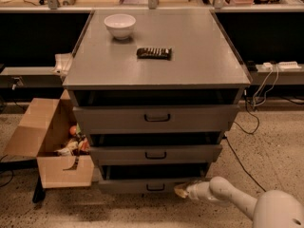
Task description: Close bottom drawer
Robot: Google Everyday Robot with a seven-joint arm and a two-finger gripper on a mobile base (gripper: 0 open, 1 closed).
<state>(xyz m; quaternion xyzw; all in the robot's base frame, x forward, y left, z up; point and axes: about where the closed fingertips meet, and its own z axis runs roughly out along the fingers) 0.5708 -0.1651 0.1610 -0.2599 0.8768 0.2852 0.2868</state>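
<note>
The bottom drawer (pixel 142 186) is the lowest of three in the grey cabinet (pixel 156 56). It stands pulled out, with a dark gap above its slim flat front and a small dark bar handle (pixel 155 188) in the middle. My gripper (pixel 181 191) is at the end of a white arm that comes in from the lower right. It sits right at the drawer front's right part, just right of the handle, touching or nearly touching it.
The middle drawer (pixel 156 154) and top drawer (pixel 156 118) sit above. On the cabinet top are a white bowl (pixel 119 25) and a dark flat object (pixel 154 53). An open cardboard box (pixel 52 146) with items stands to the left. Cables (pixel 256 99) lie to the right.
</note>
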